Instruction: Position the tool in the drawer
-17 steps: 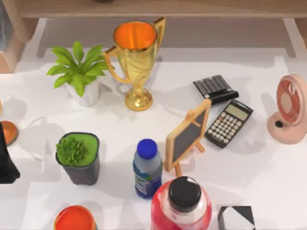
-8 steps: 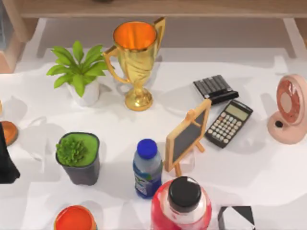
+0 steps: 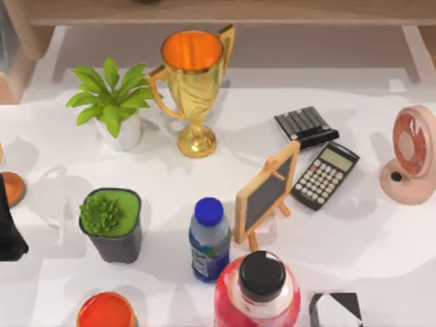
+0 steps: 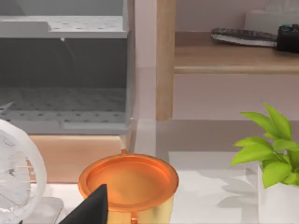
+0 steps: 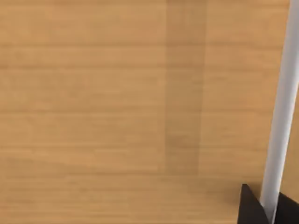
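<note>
I cannot tell which object is the tool. A black calculator [image 3: 325,175] and a dark ribbed block [image 3: 306,126] lie on the white table [image 3: 354,231] at the right. The right wrist view faces a wooden panel [image 5: 117,102] from very close, with a white bar [image 5: 280,112] running along it. A dark part of my right gripper [image 5: 254,210] sits beside that bar. My left gripper [image 3: 8,228] rests at the table's left edge and appears as a black tip [image 4: 91,207] in front of an orange-rimmed gold cup [image 4: 128,179].
A gold trophy [image 3: 193,85], two potted plants [image 3: 112,102] [image 3: 111,223], a blue-capped bottle [image 3: 208,238], a small chalkboard easel [image 3: 267,193], a red bottle [image 3: 259,293] and a pink fan [image 3: 412,155] crowd the table. A wooden shelf unit [image 3: 218,12] runs along the back, with a grey open compartment [image 4: 63,88].
</note>
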